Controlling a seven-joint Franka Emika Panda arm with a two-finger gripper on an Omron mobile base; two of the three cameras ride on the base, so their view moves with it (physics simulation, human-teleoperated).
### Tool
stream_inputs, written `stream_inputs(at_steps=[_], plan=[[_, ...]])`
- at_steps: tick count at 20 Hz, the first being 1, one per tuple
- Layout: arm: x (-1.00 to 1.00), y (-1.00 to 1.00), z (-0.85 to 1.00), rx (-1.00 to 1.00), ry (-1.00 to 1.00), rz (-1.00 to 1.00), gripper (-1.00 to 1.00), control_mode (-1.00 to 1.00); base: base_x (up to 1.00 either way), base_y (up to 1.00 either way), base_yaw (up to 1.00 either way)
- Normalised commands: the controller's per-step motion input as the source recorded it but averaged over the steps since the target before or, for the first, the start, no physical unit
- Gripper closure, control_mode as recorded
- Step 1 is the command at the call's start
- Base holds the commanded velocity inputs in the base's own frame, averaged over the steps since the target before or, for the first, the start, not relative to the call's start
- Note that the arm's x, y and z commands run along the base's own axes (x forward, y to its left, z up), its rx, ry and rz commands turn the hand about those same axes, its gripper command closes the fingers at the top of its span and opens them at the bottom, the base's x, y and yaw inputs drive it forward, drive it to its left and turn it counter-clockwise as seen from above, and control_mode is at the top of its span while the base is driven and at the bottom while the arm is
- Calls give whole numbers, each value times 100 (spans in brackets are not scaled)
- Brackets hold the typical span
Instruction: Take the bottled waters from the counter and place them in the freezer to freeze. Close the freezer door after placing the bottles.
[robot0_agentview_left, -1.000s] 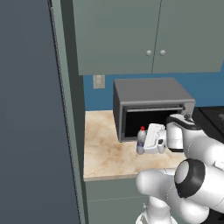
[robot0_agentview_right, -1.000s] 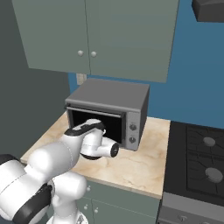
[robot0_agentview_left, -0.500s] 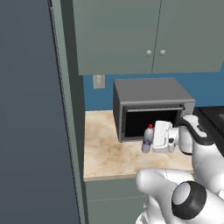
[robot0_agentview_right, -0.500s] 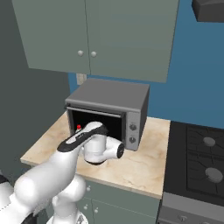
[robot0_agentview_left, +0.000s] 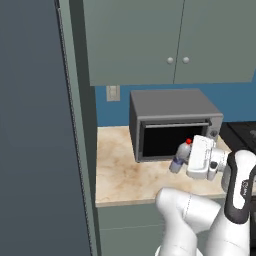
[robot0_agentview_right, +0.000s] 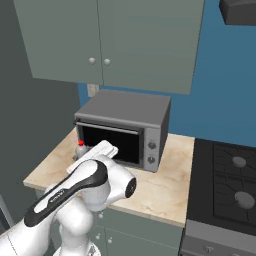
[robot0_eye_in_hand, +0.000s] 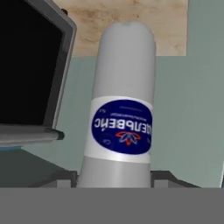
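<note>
Your claw (robot0_agentview_left: 184, 161) is clamped on the red-capped water bottle (robot0_agentview_left: 180, 156), holding it tilted in the air above the beige worktop (robot0_agentview_left: 120, 170), right in front of the grey oven (robot0_agentview_left: 170, 122) and its dark opening. From the hand camera, 1 bottle (robot0_eye_in_hand: 122, 122) runs between the fingertips (robot0_eye_in_hand: 162, 177), its blue-and-white label (robot0_eye_in_hand: 122, 129) facing you.
</note>
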Motion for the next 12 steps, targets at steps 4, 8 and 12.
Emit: stream_inputs(at_steps=[4,8,12], plan=[[0,2,100,8,0,-3,100,-100,0,0,0],[0,17,99,4,0,0,100,-100,0,0,0],[-12,18,34,3,3,0,100,100,-38,23,0]])
